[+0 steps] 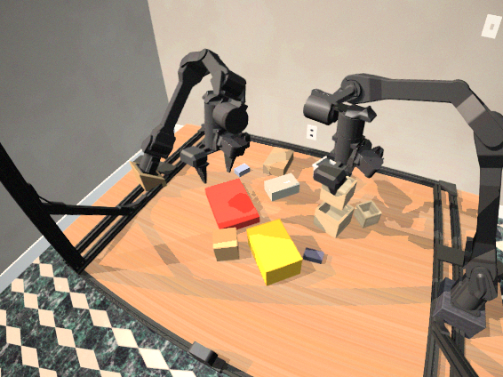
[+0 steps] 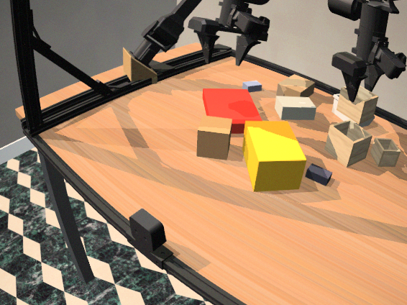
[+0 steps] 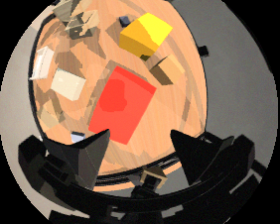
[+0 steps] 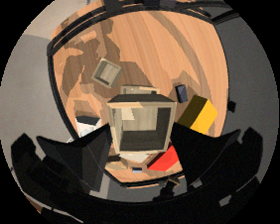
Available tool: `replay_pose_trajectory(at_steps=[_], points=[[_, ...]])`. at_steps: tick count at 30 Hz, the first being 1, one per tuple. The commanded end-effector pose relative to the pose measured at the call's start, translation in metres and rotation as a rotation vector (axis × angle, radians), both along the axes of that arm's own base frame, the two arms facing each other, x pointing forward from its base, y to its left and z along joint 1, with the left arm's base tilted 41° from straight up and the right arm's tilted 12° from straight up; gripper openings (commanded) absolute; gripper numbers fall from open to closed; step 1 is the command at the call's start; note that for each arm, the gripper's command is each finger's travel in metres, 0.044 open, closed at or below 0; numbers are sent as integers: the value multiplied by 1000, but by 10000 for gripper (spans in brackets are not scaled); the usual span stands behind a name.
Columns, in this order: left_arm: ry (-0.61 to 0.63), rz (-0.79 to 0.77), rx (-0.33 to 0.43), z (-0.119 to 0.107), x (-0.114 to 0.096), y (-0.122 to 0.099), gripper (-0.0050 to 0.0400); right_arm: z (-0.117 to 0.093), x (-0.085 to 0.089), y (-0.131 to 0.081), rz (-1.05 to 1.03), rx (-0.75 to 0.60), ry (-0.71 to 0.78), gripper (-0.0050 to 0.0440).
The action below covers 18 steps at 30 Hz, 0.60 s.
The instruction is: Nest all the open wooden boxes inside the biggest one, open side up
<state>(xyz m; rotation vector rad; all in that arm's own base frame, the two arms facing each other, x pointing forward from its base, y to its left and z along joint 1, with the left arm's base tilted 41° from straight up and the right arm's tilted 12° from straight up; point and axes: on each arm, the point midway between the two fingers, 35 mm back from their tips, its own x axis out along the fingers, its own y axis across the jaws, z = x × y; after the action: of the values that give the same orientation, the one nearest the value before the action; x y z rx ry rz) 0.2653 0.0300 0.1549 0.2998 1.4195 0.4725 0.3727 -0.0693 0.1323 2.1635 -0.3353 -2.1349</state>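
With its open side up, the held wooden box (image 1: pixel 339 200) (image 2: pixel 364 112) (image 4: pixel 144 143) is clamped between the jaws of the right gripper (image 1: pixel 341 187) (image 2: pixel 361 96) (image 4: pixel 141 125). Clock directions here follow the top view, with 12 toward its upper edge. The held box shows at 12 o'clock from the larger wooden box (image 1: pixel 327 224) (image 2: pixel 338 147) (image 4: pixel 140 91), outside its mouth. That larger box stands open side up on the surface (image 1: pixel 355 329) (image 2: pixel 323 230) (image 3: pixel 109 50) (image 4: pixel 149 45). Just beside it, at 3 o'clock, stands the small wooden box (image 1: pixel 368 220) (image 2: pixel 384 157) (image 4: pixel 101 81), also mouth up; nothing is nested yet.

Over at 10 o'clock from the larger box, the left gripper (image 1: pixel 217 176) (image 2: pixel 223 64) (image 3: pixel 140 133) hangs above the surface with its jaws wide apart and nothing between them.

The yellow block (image 1: pixel 274 253) (image 2: pixel 275 155) (image 3: pixel 144 35) (image 4: pixel 201 116) lies at 8 o'clock from the larger box. Around the yellow block, the navy block (image 1: pixel 314 255) (image 2: pixel 318 174) (image 3: pixel 124 21) (image 4: pixel 182 93) is at 3 o'clock, the brown block (image 1: pixel 226 249) (image 2: pixel 213 142) (image 3: pixel 168 69) at 9, and the red slab (image 1: pixel 231 202) (image 2: pixel 230 104) (image 3: pixel 124 106) (image 4: pixel 166 160) between 10 and 11. The cream block (image 1: pixel 282 188) (image 2: pixel 295 108) (image 3: pixel 69 84) (image 4: pixel 134 157) sits at 10 o'clock from the larger box, with the tan block (image 1: pixel 277 162) (image 2: pixel 295 86) (image 3: pixel 51 115) beyond it. Near 12, a white item (image 1: pixel 321 162) (image 2: pixel 339 111) (image 3: pixel 42 64) (image 4: pixel 86 126) is partly hidden behind the right arm and the held box. The light blue block (image 1: pixel 242 170) (image 2: pixel 252 86) (image 3: pixel 77 137) (image 4: pixel 137 169) lies at 12 o'clock from the red slab.
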Motion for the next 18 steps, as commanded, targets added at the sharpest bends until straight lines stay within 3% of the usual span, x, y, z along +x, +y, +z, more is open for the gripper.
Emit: replay_pose_trajectory(at_steps=[1, 6, 12, 18], points=[[-43, 2, -47, -2, 1, 7, 400, -1, 0, 0, -6, 2, 3, 0], [-84, -14, -96, -3, 4, 14, 400, -1, 0, 0, -6, 2, 3, 0], [-220, -81, -188, 0, 15, 32, 400, -1, 0, 0, -6, 2, 3, 0], [-380, -179, -213, 12, 25, 54, 400, -1, 0, 0, -6, 2, 3, 0]])
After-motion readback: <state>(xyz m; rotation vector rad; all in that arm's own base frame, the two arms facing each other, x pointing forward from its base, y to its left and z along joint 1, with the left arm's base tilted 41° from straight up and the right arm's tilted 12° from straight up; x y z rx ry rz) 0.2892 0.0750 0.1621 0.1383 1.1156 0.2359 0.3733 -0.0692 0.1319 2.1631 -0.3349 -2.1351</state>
